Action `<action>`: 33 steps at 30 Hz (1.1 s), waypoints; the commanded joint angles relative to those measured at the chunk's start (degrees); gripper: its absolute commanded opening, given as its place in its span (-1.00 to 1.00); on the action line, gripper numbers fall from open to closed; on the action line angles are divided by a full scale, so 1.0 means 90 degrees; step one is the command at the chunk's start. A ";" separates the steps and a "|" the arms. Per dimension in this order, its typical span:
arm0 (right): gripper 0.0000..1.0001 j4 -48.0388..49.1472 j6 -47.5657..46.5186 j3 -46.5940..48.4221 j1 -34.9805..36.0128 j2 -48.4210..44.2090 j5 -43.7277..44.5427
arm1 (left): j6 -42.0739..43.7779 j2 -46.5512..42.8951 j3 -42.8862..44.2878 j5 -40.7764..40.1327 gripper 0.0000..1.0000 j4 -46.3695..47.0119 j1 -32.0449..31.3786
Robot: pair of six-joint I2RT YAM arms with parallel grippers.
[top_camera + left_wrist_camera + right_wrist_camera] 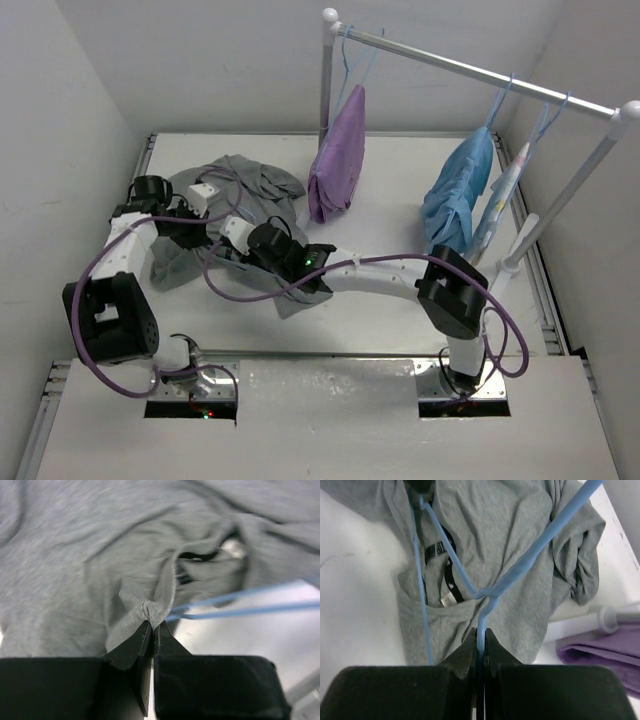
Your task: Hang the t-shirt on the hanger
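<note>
Two-finger left gripper (151,625): jaws pressed together on a pinched fold of the t-shirt (75,565), just beside the collar opening. Right gripper (480,632): jaws clamped on one sloping arm of the hanger (520,565), just beside the junction with the hook. The hanger frame extends over the collar area. The t-shirt lies crumpled on the table (390,220), left of centre. Beyond it, the rail (470,68) carries a purple garment (338,155) and a light-blue garment (458,195), hung well apart.
</note>
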 commanded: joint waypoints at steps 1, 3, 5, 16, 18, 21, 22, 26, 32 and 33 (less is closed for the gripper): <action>-1.00 0.1370 -0.0342 -0.0380 -0.0036 -0.0321 -0.0172 | 0.1093 -0.0662 0.0455 0.1194 -1.00 -0.1185 -0.0077; -1.00 0.1713 -0.0449 -0.0927 -0.0036 -0.0517 -0.0269 | 0.1485 -0.0839 0.0562 0.1458 -1.00 -0.1634 -0.0252; -1.00 0.2229 -0.0518 -0.1317 -0.0036 -0.0886 -0.0483 | 0.1496 -0.1141 0.0621 0.1459 -1.00 -0.1744 -0.0486; -1.00 0.3414 -0.0772 -0.3468 0.0032 -0.2880 -0.0836 | 0.1683 -0.1299 0.2251 0.2152 -1.00 -0.3316 -0.1806; -1.00 0.3482 -0.0831 -0.3487 0.0149 -0.3008 -0.0739 | 0.1409 -0.1269 0.2437 0.2162 -1.00 -0.3287 -0.2146; -1.00 0.3600 -0.0967 -0.3419 0.0266 -0.3028 -0.0767 | 0.1174 -0.1221 0.2652 0.2211 -1.00 -0.3297 -0.2586; -1.00 0.3503 -0.0968 -0.3313 0.0276 -0.2998 -0.0806 | 0.1077 -0.1211 0.2807 0.2269 -1.00 -0.3278 -0.2761; -1.00 0.3472 -0.0938 -0.3301 0.0266 -0.2784 -0.0748 | 0.1056 -0.1143 0.3014 0.2552 -1.00 -0.3336 -0.3055; -1.00 0.3892 -0.0977 -0.3409 0.0237 -0.2403 -0.0514 | 0.0959 -0.1093 0.2379 0.2592 -1.00 -0.3219 -0.3368; -1.00 0.3912 -0.1006 -0.3380 0.0237 -0.2354 -0.0533 | 0.0901 -0.1113 0.2340 0.2572 -1.00 -0.3171 -0.3504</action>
